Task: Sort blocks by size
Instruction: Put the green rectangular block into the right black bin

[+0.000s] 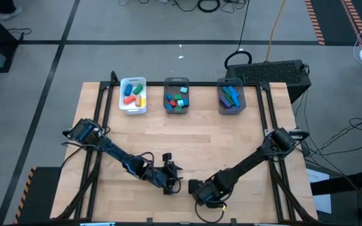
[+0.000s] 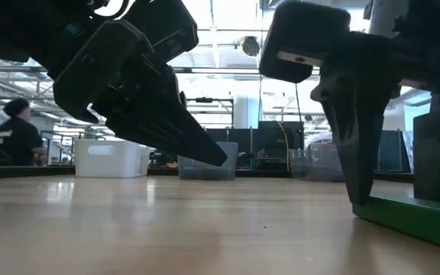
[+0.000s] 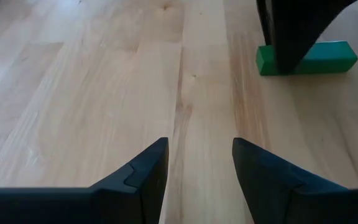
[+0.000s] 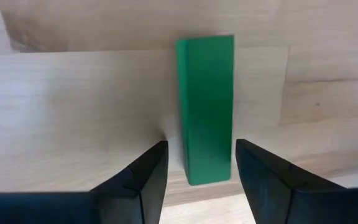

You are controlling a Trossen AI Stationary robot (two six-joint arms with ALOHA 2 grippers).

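Wooden table (image 1: 231, 138): right gripper (image 4: 197, 171) fingers straddle green block (image 4: 207, 106)

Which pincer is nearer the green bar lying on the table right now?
The right pincer. It sits directly over one end of the green bar, jaws open on either side of it. The left pincer is open, off to the side, with bare table between it and the bar.

Green block (image 2: 422, 220): low view cuts it at right edge, far end unseen. Left wrist view: right hand's finger (image 3: 291, 31) covers part of block near its left end. High view: block hidden under right hand (image 1: 207, 193). Blocks in white tray (image 1: 133, 108) and two grey bins (image 1: 176, 110): too small to count. Person (image 2: 12, 137) far left: blurred.
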